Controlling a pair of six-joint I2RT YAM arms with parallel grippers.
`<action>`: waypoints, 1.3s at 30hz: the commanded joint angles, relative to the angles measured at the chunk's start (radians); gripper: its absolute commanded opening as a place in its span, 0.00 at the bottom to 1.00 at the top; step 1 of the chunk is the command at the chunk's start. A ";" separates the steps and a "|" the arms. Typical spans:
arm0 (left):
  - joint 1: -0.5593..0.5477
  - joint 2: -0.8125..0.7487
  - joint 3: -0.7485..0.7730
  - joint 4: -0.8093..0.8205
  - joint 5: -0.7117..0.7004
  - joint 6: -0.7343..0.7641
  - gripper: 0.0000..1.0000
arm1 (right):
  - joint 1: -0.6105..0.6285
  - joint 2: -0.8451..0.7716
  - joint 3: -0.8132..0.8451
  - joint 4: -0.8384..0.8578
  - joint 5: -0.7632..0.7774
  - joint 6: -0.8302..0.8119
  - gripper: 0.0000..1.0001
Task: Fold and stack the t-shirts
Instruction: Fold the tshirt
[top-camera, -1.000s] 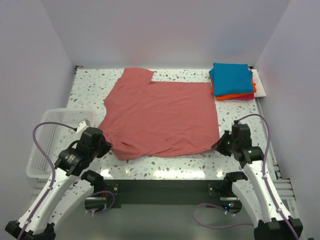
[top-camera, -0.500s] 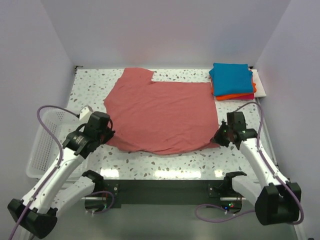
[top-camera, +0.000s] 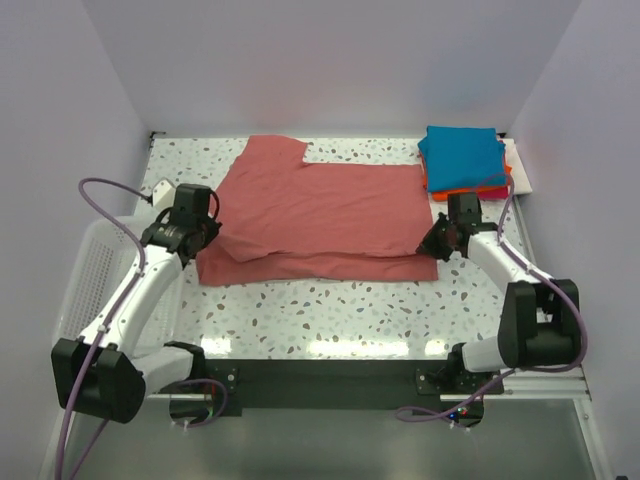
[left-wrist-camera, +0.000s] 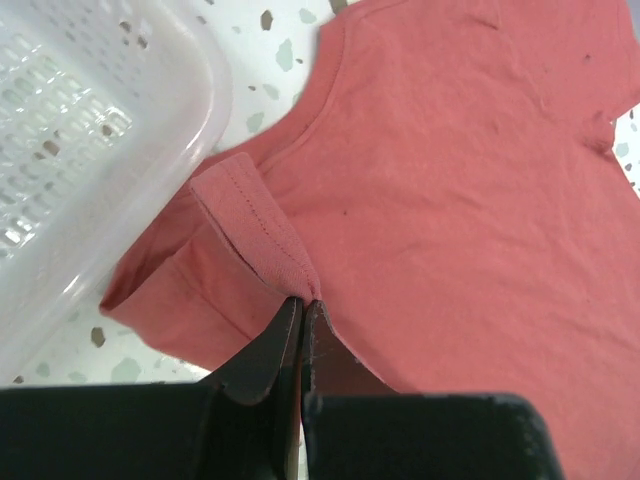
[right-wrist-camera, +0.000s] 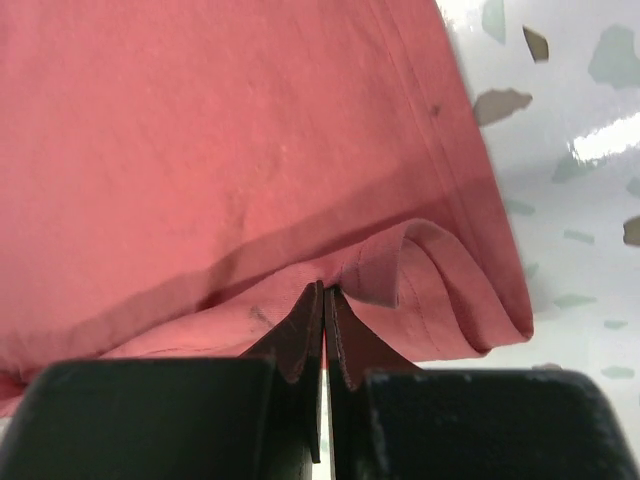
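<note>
I've got left gripper (left-wrist-camera: 302, 300) and right gripper (right-wrist-camera: 323, 288) each pinched tight on the dusty-red shirt (top-camera: 330, 205) near hem, and I want both travelling forward level so the fold lands square.

No readable text, labels, brands, numbers or signs in any view.

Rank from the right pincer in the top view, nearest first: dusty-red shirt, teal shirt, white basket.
1. dusty-red shirt: gripped by the right pincer.
2. teal shirt: just behind it, back right.
3. white basket: far left side.
</note>
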 joint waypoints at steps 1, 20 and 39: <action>0.022 0.059 0.080 0.132 0.015 0.071 0.00 | -0.011 0.037 0.070 0.082 -0.002 0.006 0.00; 0.042 0.467 0.343 0.203 0.108 0.150 0.00 | -0.093 0.201 0.173 0.105 -0.006 -0.029 0.00; 0.065 0.357 0.242 0.143 0.151 0.158 0.82 | -0.099 0.107 0.181 -0.015 0.007 -0.102 0.68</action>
